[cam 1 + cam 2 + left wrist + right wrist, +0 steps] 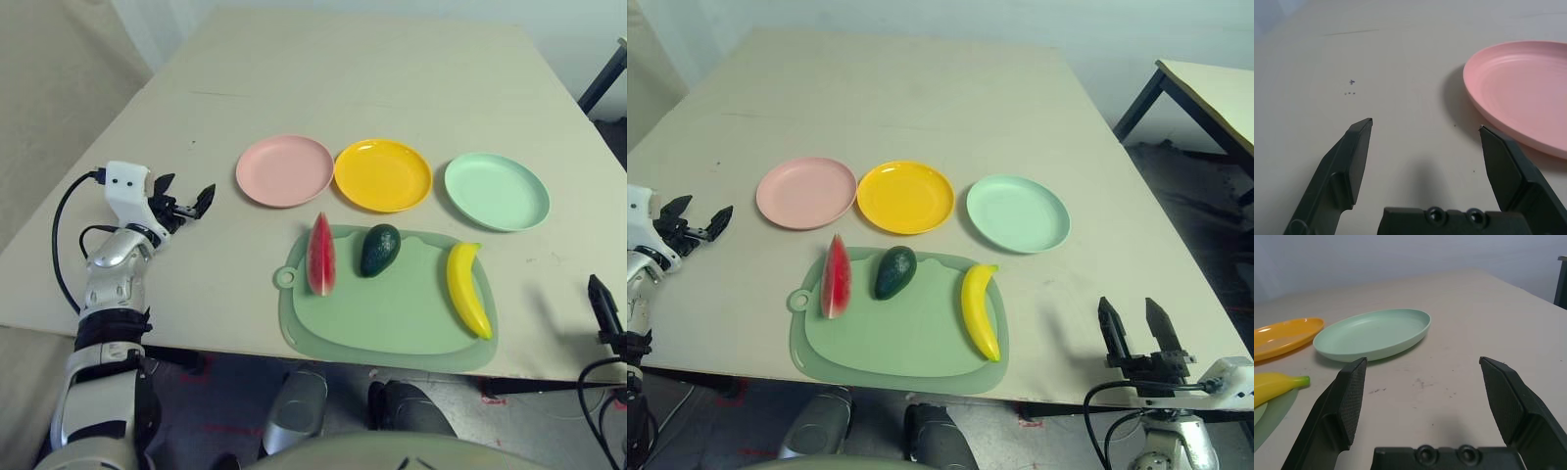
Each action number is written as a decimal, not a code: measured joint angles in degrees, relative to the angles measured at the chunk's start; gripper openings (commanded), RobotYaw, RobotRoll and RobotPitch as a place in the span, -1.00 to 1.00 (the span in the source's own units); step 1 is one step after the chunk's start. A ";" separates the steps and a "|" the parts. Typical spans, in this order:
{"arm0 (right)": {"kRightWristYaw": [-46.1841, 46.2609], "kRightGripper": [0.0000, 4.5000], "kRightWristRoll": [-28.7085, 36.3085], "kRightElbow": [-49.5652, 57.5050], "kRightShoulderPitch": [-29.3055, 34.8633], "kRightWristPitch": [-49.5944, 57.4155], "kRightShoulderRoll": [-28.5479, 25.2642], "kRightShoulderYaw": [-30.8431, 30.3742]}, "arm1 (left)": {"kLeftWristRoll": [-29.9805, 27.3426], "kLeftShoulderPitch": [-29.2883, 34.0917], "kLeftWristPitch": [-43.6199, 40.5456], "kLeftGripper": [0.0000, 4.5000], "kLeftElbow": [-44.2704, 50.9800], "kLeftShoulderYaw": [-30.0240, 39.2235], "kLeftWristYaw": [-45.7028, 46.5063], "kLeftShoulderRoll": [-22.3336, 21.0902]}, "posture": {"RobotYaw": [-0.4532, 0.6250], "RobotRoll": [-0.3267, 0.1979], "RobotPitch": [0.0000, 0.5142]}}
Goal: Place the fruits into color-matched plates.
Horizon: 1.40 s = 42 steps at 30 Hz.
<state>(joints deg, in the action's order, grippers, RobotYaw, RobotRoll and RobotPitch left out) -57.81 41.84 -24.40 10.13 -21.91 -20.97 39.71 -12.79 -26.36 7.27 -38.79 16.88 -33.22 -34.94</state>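
Bare surface (196, 284) lies before my left gripper (184, 203); of the 3 fruits on the mat (392, 313), the watermelon and avocado sit close together, the banana well apart.

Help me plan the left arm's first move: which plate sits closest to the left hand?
The pink plate, at the robot's left end of the row. The yellow plate and mint green plate lie farther from the left hand.

silver forearms, black claw (182, 204), black cables

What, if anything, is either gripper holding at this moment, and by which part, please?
Nothing is held. The left gripper and the right gripper both have their jaws open over bare table.
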 measured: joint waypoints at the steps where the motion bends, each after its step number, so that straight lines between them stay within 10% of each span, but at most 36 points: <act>1: 0.08 1.00 0.02 0.23 0.15 0.00 0.00 0.01 | 0.09 0.00 0.19 0.98 -0.36 -0.01 0.00 -0.06 | 0.28 0.25 -0.51; 17: 6.62 1.00 0.23 6.46 5.10 3.31 -1.42 1.81 | -6.74 2.76 -1.25 0.98 3.97 0.50 -10.40 -0.41 | 0.24 0.25 -0.43; 26: 16.68 1.00 -17.91 31.72 18.62 0.99 -0.85 -4.49 | -18.88 3.00 -8.66 0.98 15.10 0.26 -32.56 -2.58 | 0.18 0.25 -0.43; 36: 13.08 1.00 -20.48 45.88 5.29 21.43 -34.68 -6.56 | -15.64 3.57 -11.85 0.98 26.76 -10.18 -53.15 -16.91 | 0.16 0.25 -0.42; 42: -0.75 1.00 -27.56 37.58 -12.51 20.78 -49.98 -24.21 | -12.55 -0.50 -15.26 0.98 29.19 -16.36 -56.99 -18.15 | 0.15 0.25 -0.46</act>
<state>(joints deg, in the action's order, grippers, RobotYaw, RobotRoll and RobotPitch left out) -58.56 14.28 13.18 -2.39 -1.13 -70.95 15.49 -25.35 -26.87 -7.99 -9.60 0.52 -90.21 -53.08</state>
